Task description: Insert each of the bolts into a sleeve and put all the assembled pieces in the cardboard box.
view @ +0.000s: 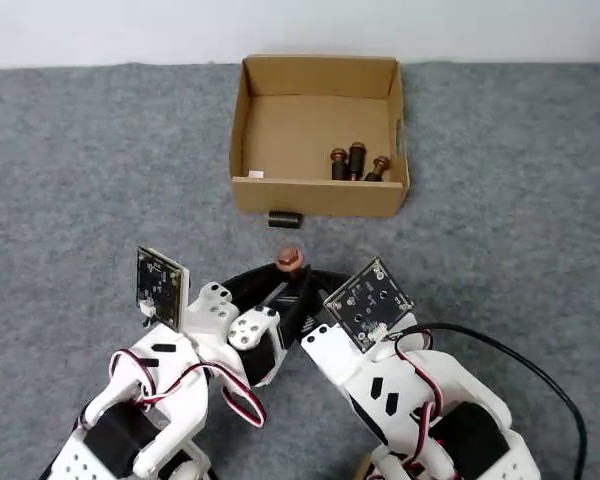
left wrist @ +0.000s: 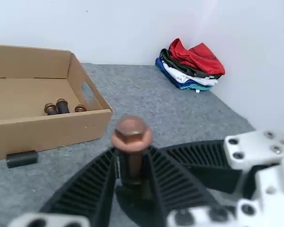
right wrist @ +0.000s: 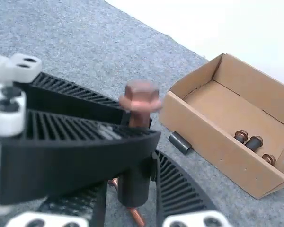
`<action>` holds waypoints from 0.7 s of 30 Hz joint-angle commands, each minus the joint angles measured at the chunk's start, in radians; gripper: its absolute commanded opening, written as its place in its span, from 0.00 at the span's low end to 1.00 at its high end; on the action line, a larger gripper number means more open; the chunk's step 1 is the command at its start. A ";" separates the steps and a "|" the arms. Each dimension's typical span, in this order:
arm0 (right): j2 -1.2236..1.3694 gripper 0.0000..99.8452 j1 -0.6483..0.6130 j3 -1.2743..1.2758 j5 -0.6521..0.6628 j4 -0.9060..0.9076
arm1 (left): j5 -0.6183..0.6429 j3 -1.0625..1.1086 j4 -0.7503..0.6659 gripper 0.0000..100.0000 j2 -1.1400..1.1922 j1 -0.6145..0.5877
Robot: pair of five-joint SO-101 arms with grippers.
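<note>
A copper bolt stands upright between both grippers, just in front of the cardboard box. My left gripper is shut on the bolt's shank below the hex head. Lower down, my right gripper is shut on a black sleeve around the shank. Another copper bolt lies on the carpet beneath it. Three assembled pieces lie inside the box. One loose black sleeve lies on the carpet against the box's front wall.
Grey carpet covers the whole work area. A pile of folded clothes sits against the white wall beyond the box. A black cable loops off the right arm toward the lower right.
</note>
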 commanded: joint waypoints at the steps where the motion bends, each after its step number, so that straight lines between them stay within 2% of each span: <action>1: -0.002 0.01 -0.005 -0.068 0.009 -0.028 | -0.038 -0.045 0.064 0.21 0.006 0.008; 4: -0.002 0.01 -0.005 -0.066 0.005 -0.028 | -0.048 -0.091 0.107 0.22 0.006 0.000; 10: -0.002 0.01 0.005 -0.049 0.003 -0.030 | -0.049 -0.170 0.161 0.22 0.008 -0.098; 14: -0.001 0.01 0.105 -0.049 -0.009 -0.036 | -0.049 -0.174 0.204 0.21 0.000 -0.161; 16: 0.015 0.01 0.193 -0.049 -0.066 -0.036 | -0.049 -0.173 0.199 0.15 0.000 -0.222; 19: 0.097 0.01 0.303 -0.061 -0.172 -0.044 | -0.051 -0.137 0.192 0.00 0.000 -0.319; 21: 0.179 0.01 0.352 -0.081 -0.241 -0.097 | -0.052 -0.064 0.181 0.01 0.000 -0.368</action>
